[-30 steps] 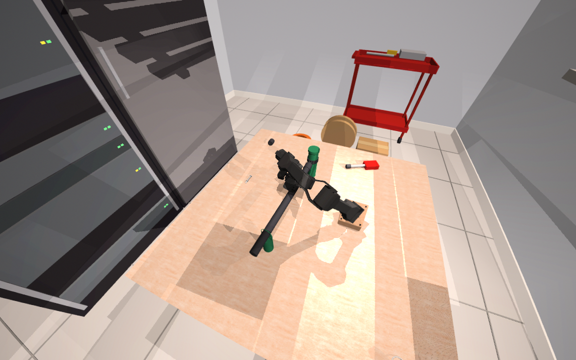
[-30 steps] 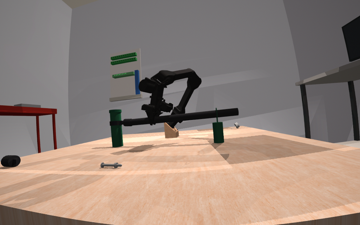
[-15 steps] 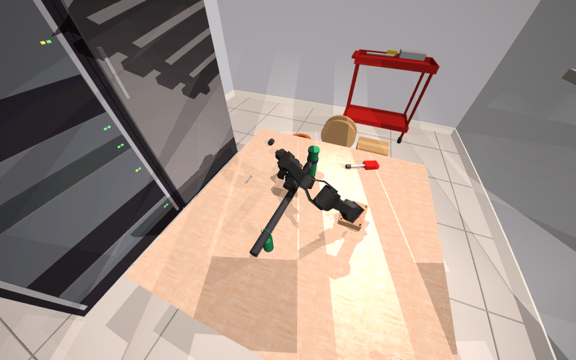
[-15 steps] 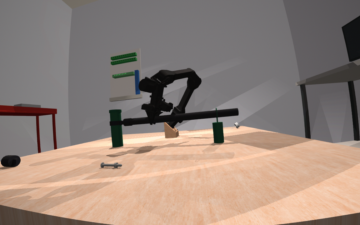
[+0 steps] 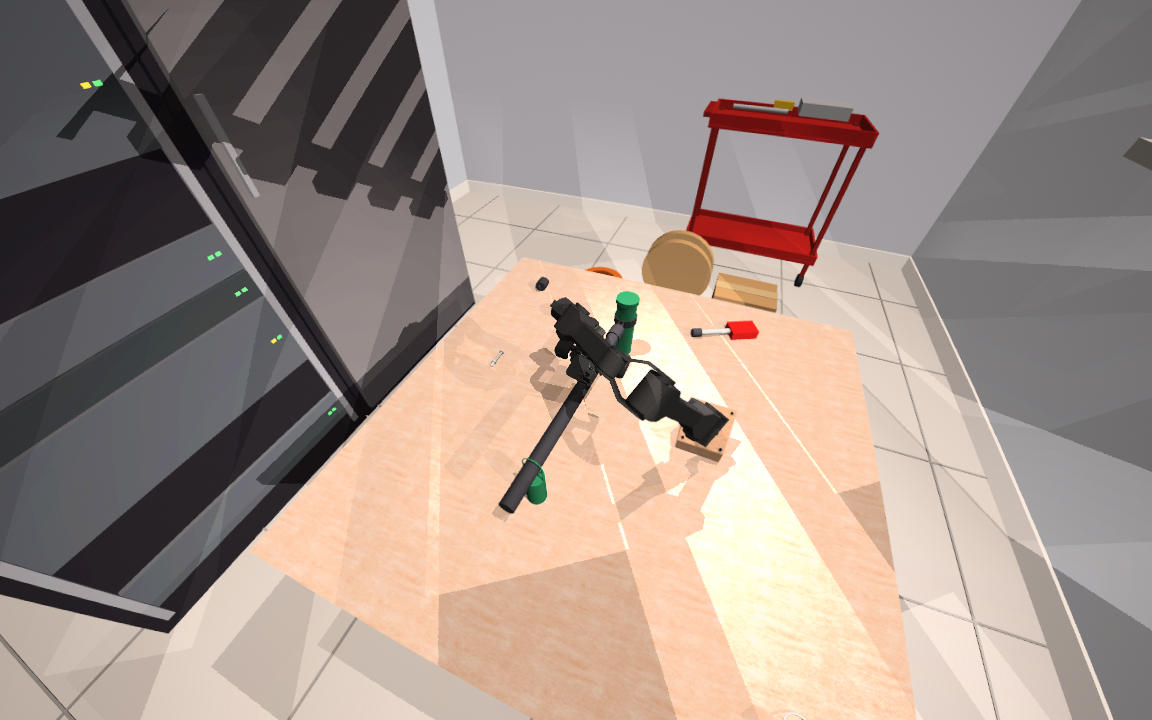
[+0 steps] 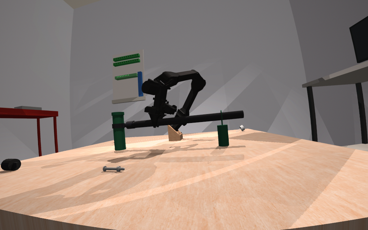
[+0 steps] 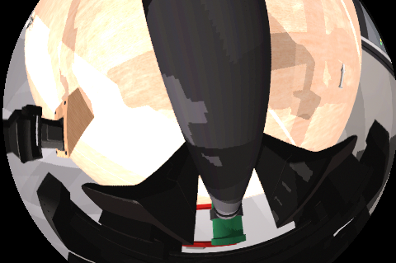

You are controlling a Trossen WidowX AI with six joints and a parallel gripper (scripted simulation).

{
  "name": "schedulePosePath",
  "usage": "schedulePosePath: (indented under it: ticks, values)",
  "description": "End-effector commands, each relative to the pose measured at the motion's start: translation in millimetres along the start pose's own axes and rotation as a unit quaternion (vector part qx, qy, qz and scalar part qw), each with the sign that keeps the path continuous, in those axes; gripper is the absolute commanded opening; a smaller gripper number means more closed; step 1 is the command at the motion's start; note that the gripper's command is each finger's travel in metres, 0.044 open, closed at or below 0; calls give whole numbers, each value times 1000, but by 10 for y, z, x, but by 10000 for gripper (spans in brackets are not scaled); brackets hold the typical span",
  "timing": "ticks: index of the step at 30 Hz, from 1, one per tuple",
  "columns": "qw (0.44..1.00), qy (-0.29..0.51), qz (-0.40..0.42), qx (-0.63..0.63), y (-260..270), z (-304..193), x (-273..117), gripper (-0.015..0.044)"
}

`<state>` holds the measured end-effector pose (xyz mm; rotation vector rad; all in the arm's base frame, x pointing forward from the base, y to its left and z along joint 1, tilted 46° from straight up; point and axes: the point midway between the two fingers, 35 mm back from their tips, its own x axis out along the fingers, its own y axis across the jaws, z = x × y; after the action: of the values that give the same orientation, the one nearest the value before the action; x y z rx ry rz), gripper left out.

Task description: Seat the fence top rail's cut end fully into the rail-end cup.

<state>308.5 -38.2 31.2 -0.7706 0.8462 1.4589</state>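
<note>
Just beside the big post (image 6: 118, 131), the gripper (image 6: 156, 123) is clenched on the rail (image 6: 196, 117), whose cut end sits in the rail-end cup (image 6: 130, 124) on the brace band (image 6: 118, 126); a downward drag while letting go could, I judge, slide that band down from the post cap (image 6: 118, 113).

The arched arm's pincer (image 6: 156, 123) points down, clamped on the rail (image 6: 202, 117).

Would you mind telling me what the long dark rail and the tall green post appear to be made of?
Long dark cylindrical rail: probably painted or coated metal tube, given its matte charcoal look and even straightness. Tall green round post: likely painted metal or plastic; uniform flat green, no grain. Neither look is conclusive.
</note>
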Motion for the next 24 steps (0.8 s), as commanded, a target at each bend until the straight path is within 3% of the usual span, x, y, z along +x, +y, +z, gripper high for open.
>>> schedulePosePath:
  ticks: [1, 24]
  values:
    - [1000, 2, -2, 0, -1, -43, -3, 0]
    - [1000, 2, -2, 0, 2, -181, 12, 0]
